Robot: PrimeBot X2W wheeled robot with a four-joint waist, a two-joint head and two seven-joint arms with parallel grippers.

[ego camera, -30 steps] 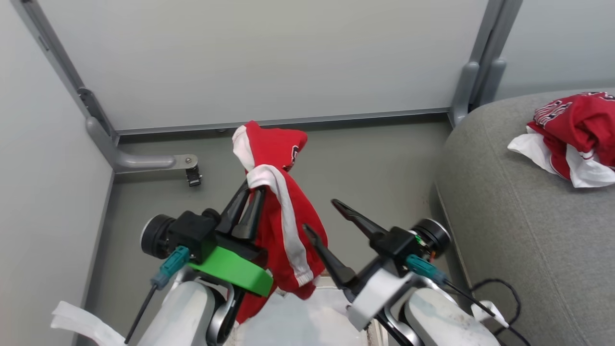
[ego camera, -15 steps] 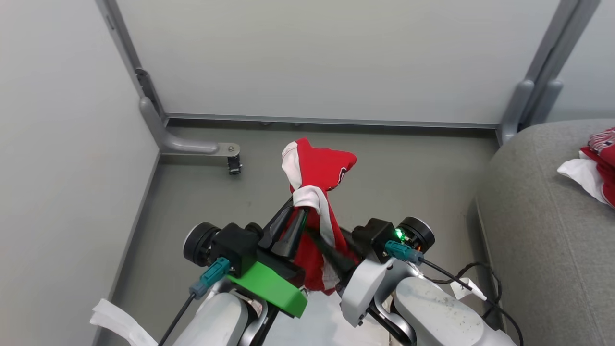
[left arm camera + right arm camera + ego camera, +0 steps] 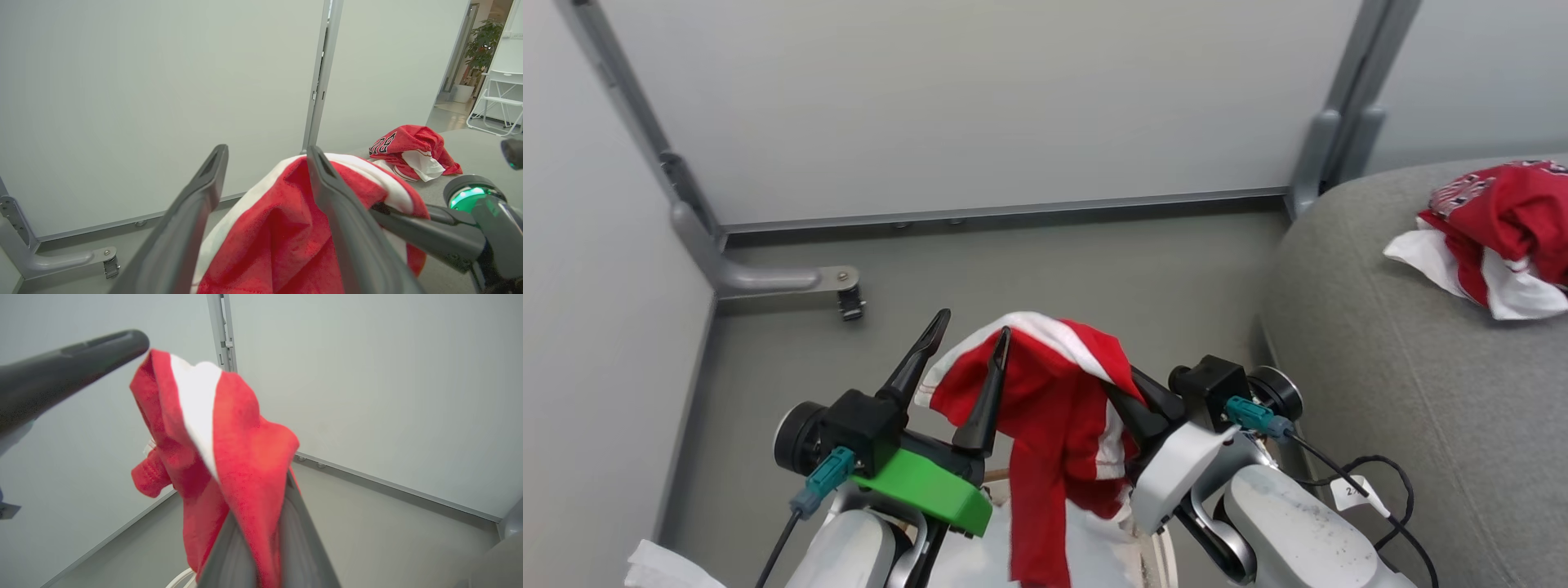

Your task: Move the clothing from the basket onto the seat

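Note:
A red jersey with white trim hangs in the air between my two grippers. My right gripper is shut on it, the tips buried in the cloth; the right wrist view shows both fingers pinching the red jersey. My left gripper is open, and the cloth hangs behind its right-hand finger. A second red jersey lies on the grey seat at the right. A bit of the basket with its white liner peeks out below, between my forearms.
Grey floor stretches ahead to white partition panels with grey posts. A metal foot bracket sits on the floor at the left. A black cable loops beside the seat's near edge.
The head camera swung left and back. My right gripper closed on the jersey and my left gripper opened, so the cloth passed from left to right and now sags between them.

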